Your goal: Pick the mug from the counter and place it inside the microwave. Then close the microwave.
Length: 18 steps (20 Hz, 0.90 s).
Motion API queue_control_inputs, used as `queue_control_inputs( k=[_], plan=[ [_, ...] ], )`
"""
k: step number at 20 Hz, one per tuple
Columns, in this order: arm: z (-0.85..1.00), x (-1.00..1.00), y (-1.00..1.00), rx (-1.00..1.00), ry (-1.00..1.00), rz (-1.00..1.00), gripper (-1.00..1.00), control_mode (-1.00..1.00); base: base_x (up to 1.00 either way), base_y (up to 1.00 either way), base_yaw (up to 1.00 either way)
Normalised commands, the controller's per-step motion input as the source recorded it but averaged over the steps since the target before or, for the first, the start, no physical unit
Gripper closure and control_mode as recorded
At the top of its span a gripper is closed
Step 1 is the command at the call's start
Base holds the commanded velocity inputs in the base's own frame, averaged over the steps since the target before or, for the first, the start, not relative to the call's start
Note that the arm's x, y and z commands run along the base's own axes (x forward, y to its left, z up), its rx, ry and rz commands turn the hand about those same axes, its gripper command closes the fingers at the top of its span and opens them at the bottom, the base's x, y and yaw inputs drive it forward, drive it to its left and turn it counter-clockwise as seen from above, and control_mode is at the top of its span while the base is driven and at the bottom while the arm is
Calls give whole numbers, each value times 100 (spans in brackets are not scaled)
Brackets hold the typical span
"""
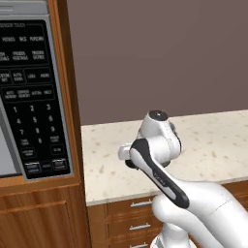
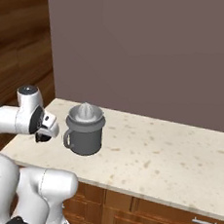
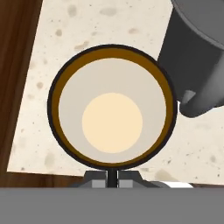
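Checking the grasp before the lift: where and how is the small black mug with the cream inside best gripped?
By its handle, from straight above. The black mug stands upright, mouth open to the gripper, whose fingers already pinch the handle. The grey cone-topped juicer crowds one side, so a side approach looks tight.

Grey cone-topped juicer [image 2: 85, 130] with side handle, upright on the bench near its left end — plain mauve wall [image 2: 154, 50] behind, brown wooden drawers [image 2: 137, 219] with silver handles below

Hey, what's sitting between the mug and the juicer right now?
Nothing. In the hand view, no bare counter separates the mug from the juicer, whose handle juts toward the mug's rim.
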Motion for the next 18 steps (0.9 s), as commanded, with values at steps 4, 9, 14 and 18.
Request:
queue_control_inputs(
  k=[4,9,14,18],
  plan=[
    [69,-18,-61,0,0,14,100,-100,0,0,0],
    [60,-40,-58,0,0,12,100,-100,0,0,0],
    [37,-37,-56,-3,0,3,100,-100,0,0,0],
    [18,-4,-46,-11,0,-1,100,-100,0,0,0]
  ],
)
